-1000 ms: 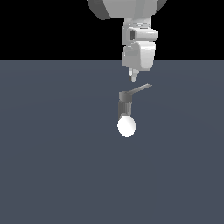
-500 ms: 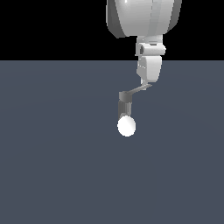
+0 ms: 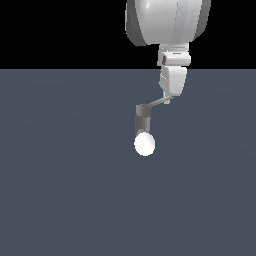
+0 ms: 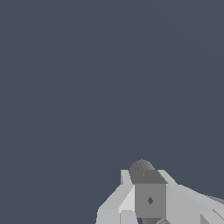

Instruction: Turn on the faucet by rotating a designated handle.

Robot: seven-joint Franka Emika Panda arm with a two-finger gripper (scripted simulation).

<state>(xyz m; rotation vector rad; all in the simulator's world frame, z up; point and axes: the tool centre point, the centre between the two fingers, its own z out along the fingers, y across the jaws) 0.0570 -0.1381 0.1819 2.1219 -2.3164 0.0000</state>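
Now we see the faucet point(image 3: 143, 121), a short dark grey post, standing on the flat slate-blue floor point(image 3: 60, 190), with a white ball point(image 3: 144, 144) at its near end. From the post's far end the handle point(image 3: 157, 104), a thin light-grey bar, juts out toward the exterior view's right. Our white arm point(image 3: 167, 22) hangs over that side, and the gripper point(image 3: 170, 96) meets the outer tip of the handle, seemingly touching it. We cannot tell whether its fingers are spread or pressed together. From the wrist view, pale gripper parts point(image 4: 151, 199) crowd against a dark ribbed cylinder point(image 4: 141, 166).
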